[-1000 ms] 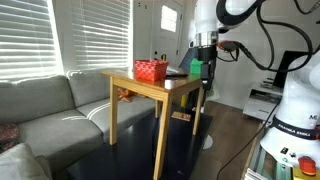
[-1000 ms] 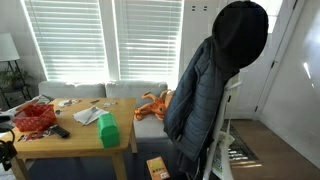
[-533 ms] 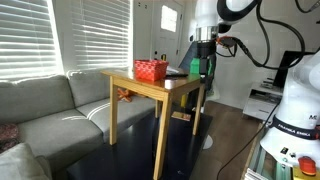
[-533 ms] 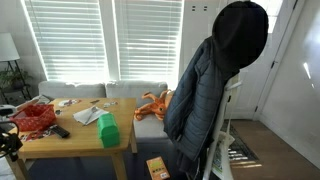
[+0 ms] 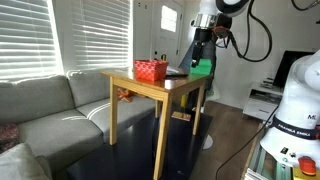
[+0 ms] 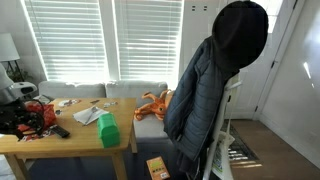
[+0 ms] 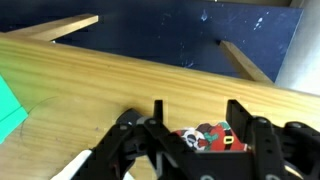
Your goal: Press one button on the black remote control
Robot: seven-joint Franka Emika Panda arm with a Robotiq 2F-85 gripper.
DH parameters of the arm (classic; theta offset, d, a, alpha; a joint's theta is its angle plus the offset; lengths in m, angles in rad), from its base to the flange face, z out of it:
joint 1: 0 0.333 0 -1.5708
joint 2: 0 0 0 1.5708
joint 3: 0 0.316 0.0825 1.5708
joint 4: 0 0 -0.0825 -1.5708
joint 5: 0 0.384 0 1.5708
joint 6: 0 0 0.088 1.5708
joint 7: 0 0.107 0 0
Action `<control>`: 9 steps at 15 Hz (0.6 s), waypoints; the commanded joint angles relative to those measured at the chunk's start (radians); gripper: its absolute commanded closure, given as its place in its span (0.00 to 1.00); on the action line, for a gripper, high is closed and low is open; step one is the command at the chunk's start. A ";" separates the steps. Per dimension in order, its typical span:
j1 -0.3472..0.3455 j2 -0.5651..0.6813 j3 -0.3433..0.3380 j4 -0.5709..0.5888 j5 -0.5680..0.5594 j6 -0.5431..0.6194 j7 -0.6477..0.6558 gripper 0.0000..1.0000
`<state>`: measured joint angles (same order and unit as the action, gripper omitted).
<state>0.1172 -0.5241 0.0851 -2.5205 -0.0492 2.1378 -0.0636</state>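
Observation:
The black remote control (image 6: pixel 60 131) lies flat on the wooden table (image 6: pixel 75 145), just beside the red mesh basket (image 6: pixel 37 117). Its end shows in the wrist view. My gripper (image 7: pixel 198 115) is open and empty, its two black fingers (image 7: pixel 240 116) hanging above the tabletop over a small red Santa-patterned item (image 7: pixel 205 138). In the second exterior view the gripper (image 5: pixel 203 45) (image 6: pixel 18 122) is at the table's end, close to the basket (image 5: pixel 151 70).
A green block (image 6: pixel 108 130) stands on the table and shows at the wrist view's left edge (image 7: pixel 10 108). White papers (image 6: pixel 86 116) lie mid-table. A grey sofa (image 5: pixel 45 110) is behind the table, and a coat on a stand (image 6: pixel 205 90) is beside it.
The arm has swung in over the basket end of the table, and the gripper has risen and tilted. The objects on the table have not moved.

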 commanded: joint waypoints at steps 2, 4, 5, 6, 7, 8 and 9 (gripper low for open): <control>-0.005 0.031 -0.090 0.028 0.035 0.136 -0.118 0.69; 0.000 0.059 -0.119 0.042 0.061 0.185 -0.146 0.84; 0.009 0.072 -0.134 0.048 0.089 0.199 -0.162 0.92; 0.029 0.088 -0.156 0.056 0.137 0.208 -0.194 0.98; 0.035 0.100 -0.166 0.061 0.169 0.214 -0.211 0.99; 0.039 0.123 -0.171 0.073 0.201 0.217 -0.219 1.00; 0.044 0.138 -0.177 0.083 0.232 0.217 -0.232 1.00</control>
<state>0.1331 -0.4490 -0.0628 -2.4846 0.0935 2.3458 -0.2469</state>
